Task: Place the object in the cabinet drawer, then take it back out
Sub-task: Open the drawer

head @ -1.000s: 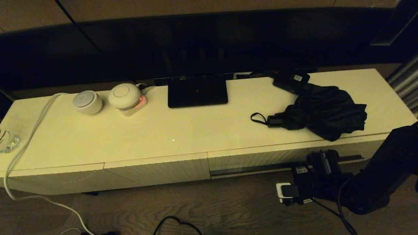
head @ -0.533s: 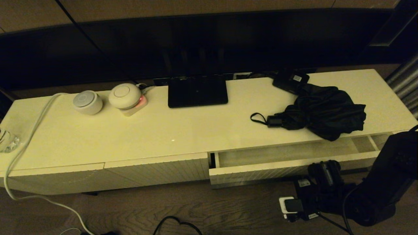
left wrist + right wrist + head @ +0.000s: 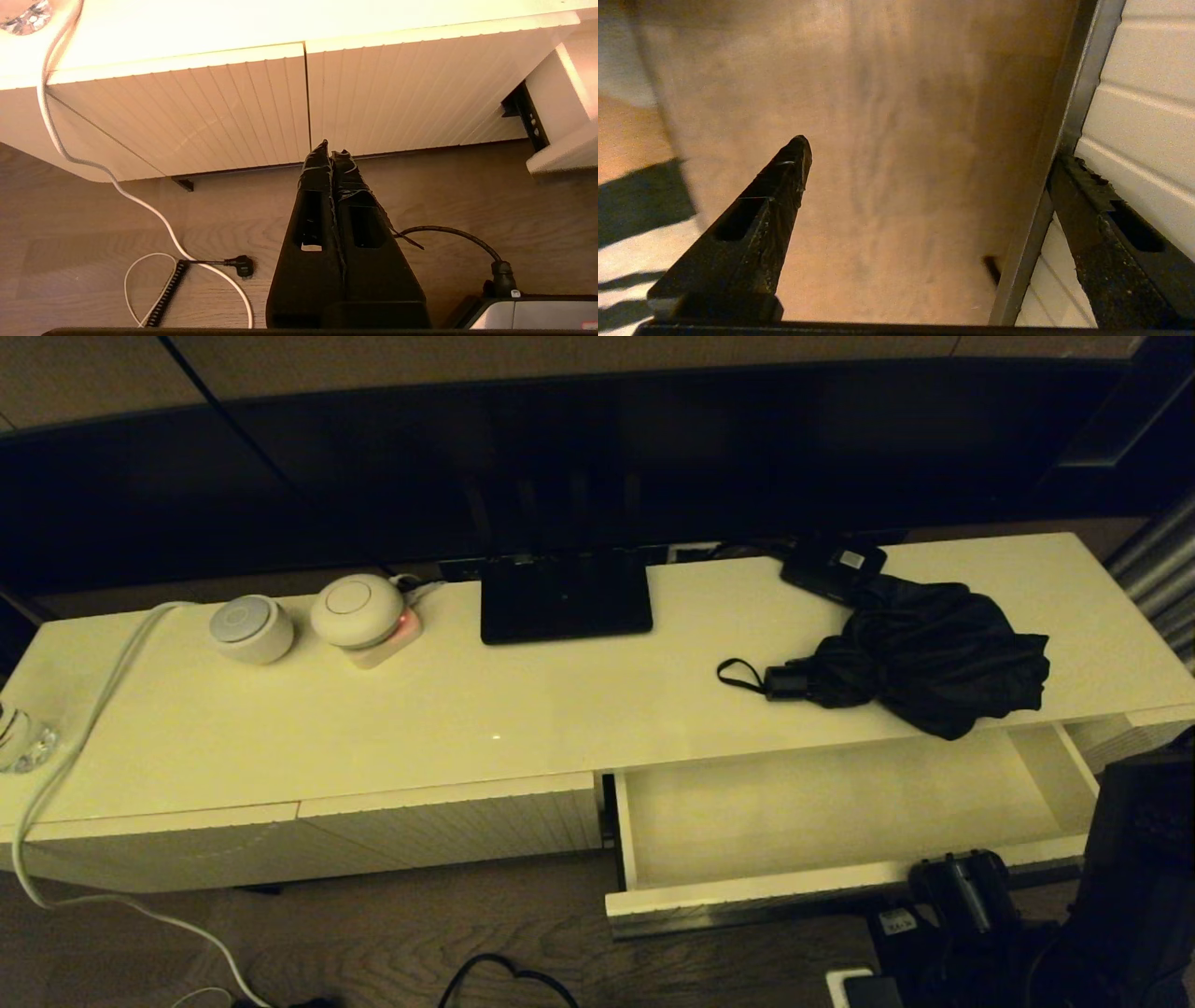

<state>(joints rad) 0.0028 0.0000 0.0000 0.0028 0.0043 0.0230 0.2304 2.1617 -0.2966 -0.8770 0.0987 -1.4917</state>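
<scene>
Black umbrella [image 3: 924,656] above open drawer [image 3: 840,887]

Long cream cabinet [image 3: 373,728] on wood-grain floor [image 3: 420,943], dim warm light

Black umbrella [image 3: 920,653] lies on cabinet top [image 3: 467,709] above open drawer [image 3: 822,803].

Umbrella [image 3: 934,658]: black, fabric loosely bunched, lying on the cabinet top, handle and loop pointing nine o'clock.
Drawer [image 3: 840,882]: cream-white, pulled open, at the umbrella's six o'clock.
</scene>
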